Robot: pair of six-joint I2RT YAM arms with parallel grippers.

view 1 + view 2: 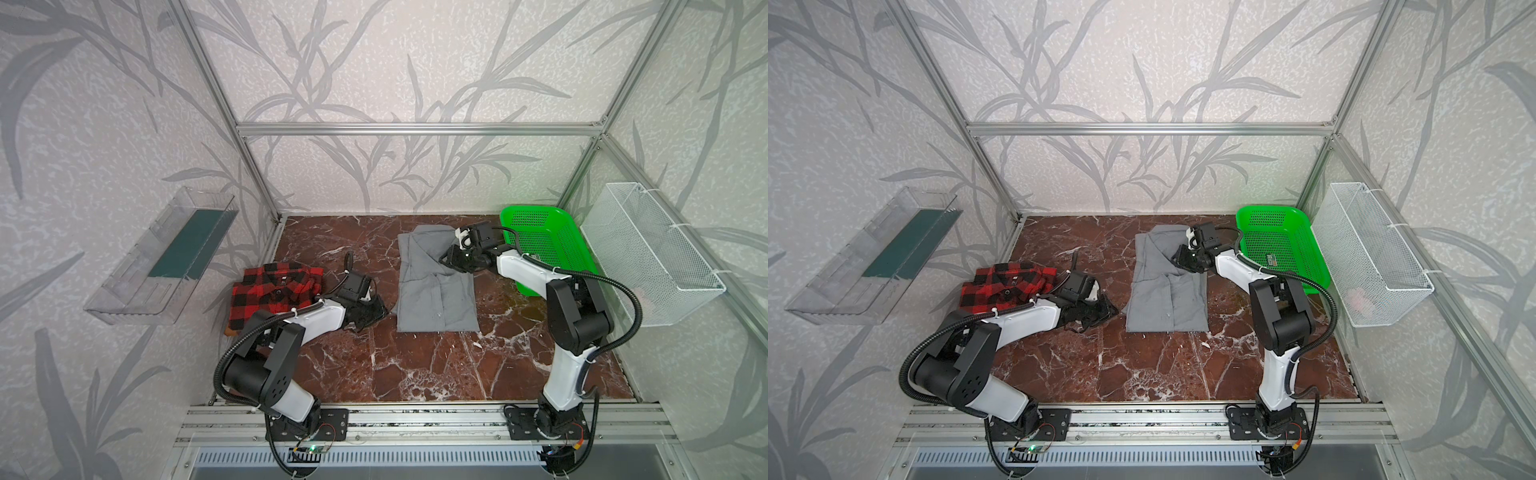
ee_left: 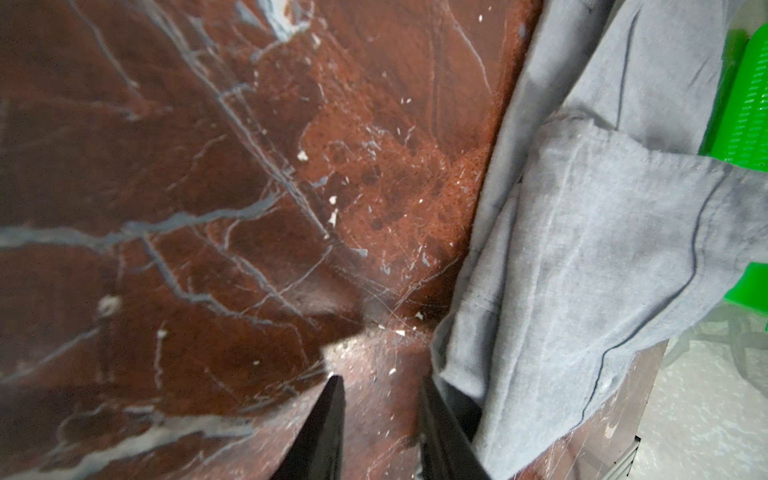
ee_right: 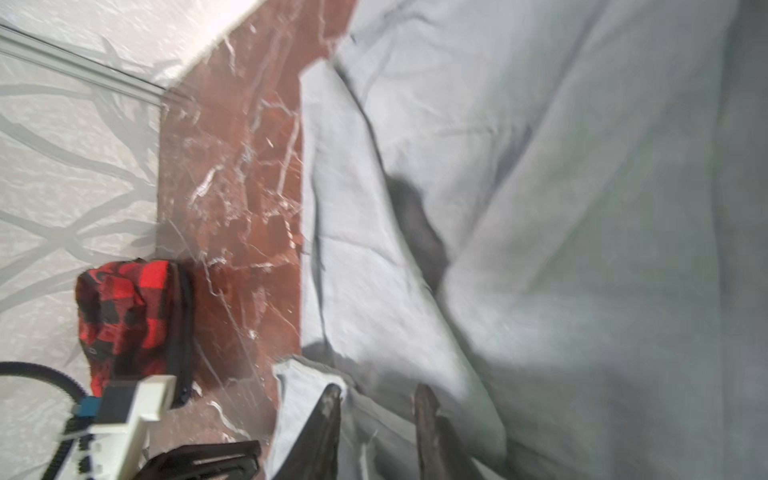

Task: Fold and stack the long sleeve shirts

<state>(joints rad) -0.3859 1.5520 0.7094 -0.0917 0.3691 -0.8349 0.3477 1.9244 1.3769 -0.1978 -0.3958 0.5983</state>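
1. folding the grey shirt point(image 1: 436, 286) looks like the step in hand. it lies flat as a long narrow panel with the collar at its far end and the sleeves seemingly tucked in, and it is not yet halved.
2. the right gripper point(image 3: 378, 390) sits over the grey shirt's collar end with jaws parted above soft, creased cloth. i cannot tell whether it pinches a fold.
3. the left gripper point(image 2: 380, 382) is released and empty at the grey shirt's near corner, with one finger against the hem.
4. next, i judge, both need a firm pinch on this thin, limp weave to bring one end over the other.
5. the plaid shirt point(image 1: 274, 291), a compact chequered bundle, lies well apart from the grey shirt on the left arm's side, ready for stacking.
6. a glossy veined red-brown table point(image 1: 415, 365) lies under the grey shirt, and a perforated green basket point(image 1: 536, 209) sits just beside its collar end.
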